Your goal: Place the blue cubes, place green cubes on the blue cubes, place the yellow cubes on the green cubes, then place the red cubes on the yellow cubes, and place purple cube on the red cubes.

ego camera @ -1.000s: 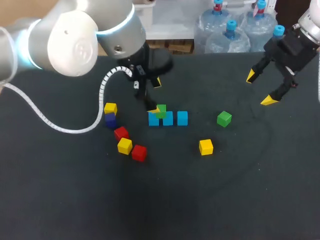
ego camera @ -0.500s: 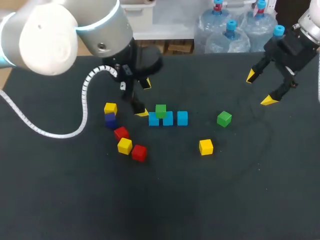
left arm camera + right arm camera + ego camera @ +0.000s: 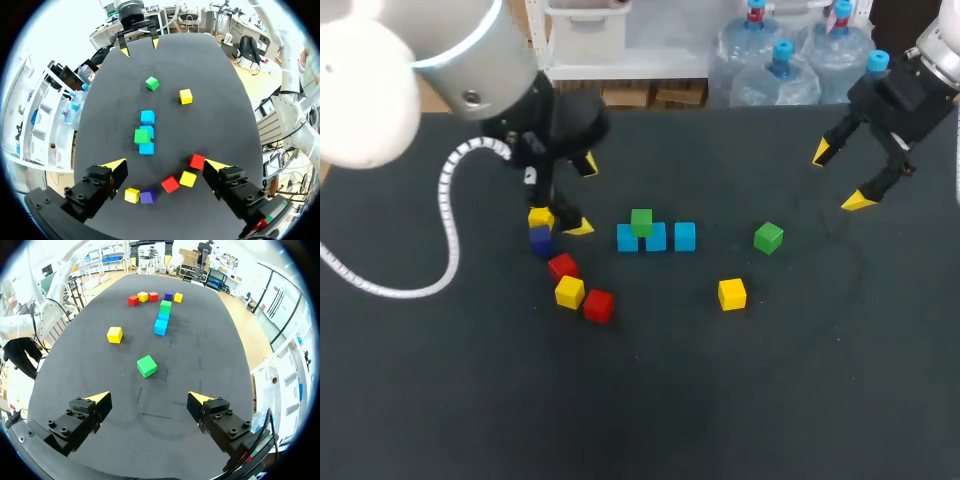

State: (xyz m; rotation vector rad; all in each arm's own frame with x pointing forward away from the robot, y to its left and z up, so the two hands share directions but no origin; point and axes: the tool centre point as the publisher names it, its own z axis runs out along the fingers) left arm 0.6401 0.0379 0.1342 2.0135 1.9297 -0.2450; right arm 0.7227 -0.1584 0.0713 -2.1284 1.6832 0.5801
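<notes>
Three blue cubes (image 3: 656,238) lie in a row at mid-table, and one green cube (image 3: 641,221) sits on top of them toward the row's left end. My left gripper (image 3: 584,196) hangs open just left of the row, beside a yellow cube (image 3: 541,217) and the purple cube (image 3: 541,240). In the left wrist view the open left gripper (image 3: 166,165) is empty, with two red cubes (image 3: 170,184), two yellow ones and the purple one seen between its fingers. My right gripper (image 3: 840,177) is open and empty at the far right. Ahead of that gripper (image 3: 149,399) lies a loose green cube (image 3: 147,365).
A loose yellow cube (image 3: 732,293) lies in front of the green cube (image 3: 768,237). Red (image 3: 562,266), yellow (image 3: 569,291) and red (image 3: 598,305) cubes run diagonally at front left. The left arm's white cable (image 3: 448,215) loops over the table's left side.
My left gripper has moved left, away from the blue row and the green cube on it, toward the yellow and purple cubes. The right arm has not moved.
</notes>
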